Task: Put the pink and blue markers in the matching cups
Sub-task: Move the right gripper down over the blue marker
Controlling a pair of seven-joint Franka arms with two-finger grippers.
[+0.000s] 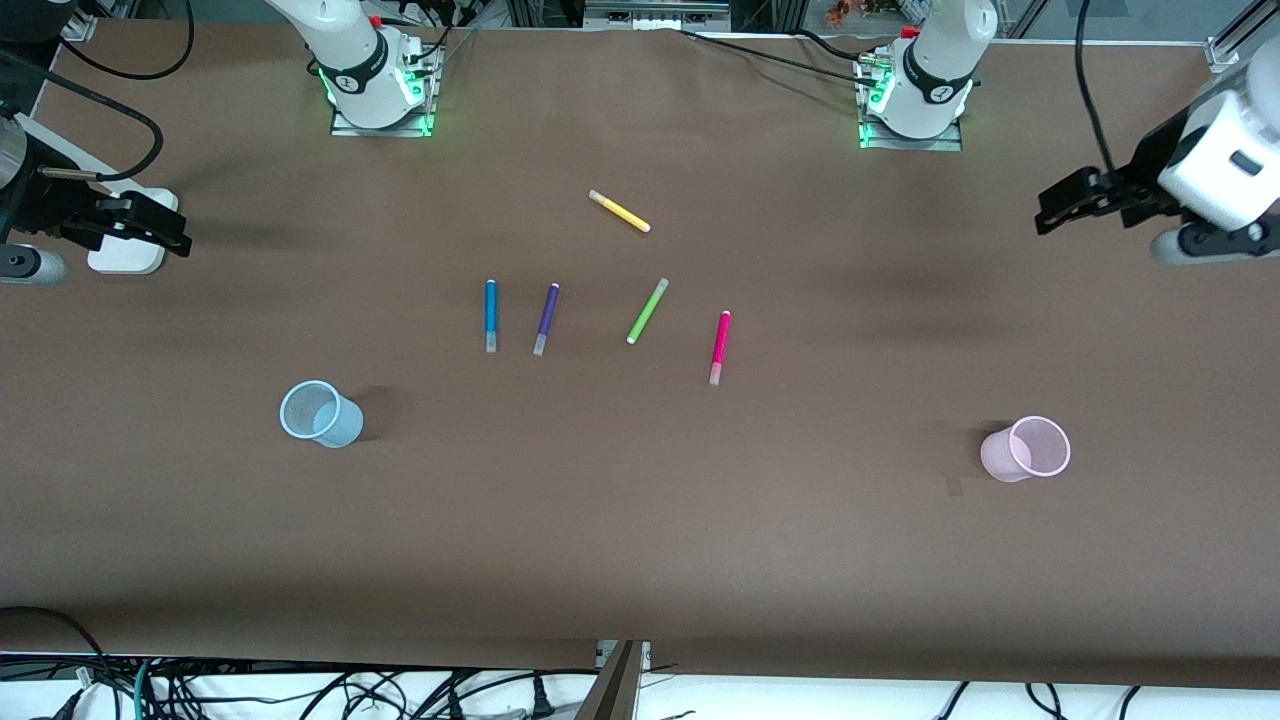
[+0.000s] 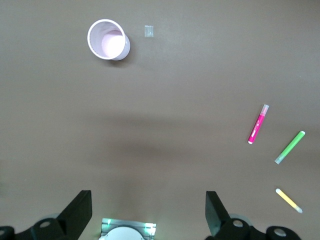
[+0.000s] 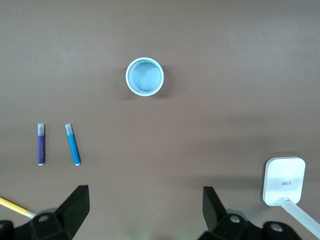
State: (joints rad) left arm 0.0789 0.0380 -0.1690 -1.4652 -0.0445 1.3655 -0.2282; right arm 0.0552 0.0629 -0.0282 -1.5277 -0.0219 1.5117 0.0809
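**Five markers and two cups on a brown table, left arm moving, right arm still**

A brown table [image 1: 640,560] fills the front view, its covering plain and matte. Cables lie along the table's edges, and a white block [image 1: 125,250] sits at the right arm's end.

From the table's middle in the front view, the blue marker [image 1: 491,315] lies at about 10 o'clock, flat, pale cap end toward the camera. The purple marker [image 1: 546,319] lies just beside it, apart. The pink marker [image 1: 720,347] lies at about 3 o'clock, also flat, its pale cap end nearer the camera. The green marker [image 1: 647,311] lies between purple and pink, and the yellow marker [image 1: 619,211] at 12 o'clock, nearest the bases.

The blue cup [image 1: 320,414] stands upright at 9 o'clock, toward the right arm's end. The pink cup [image 1: 1027,449] stands upright at 3 o'clock, toward the left arm's end. Both are translucent.

The left gripper [image 1: 1045,212] hangs over the left arm's end, fingers wide, holding nothing. The right gripper [image 1: 180,238] hangs over the white block, fingers wide, holding nothing.
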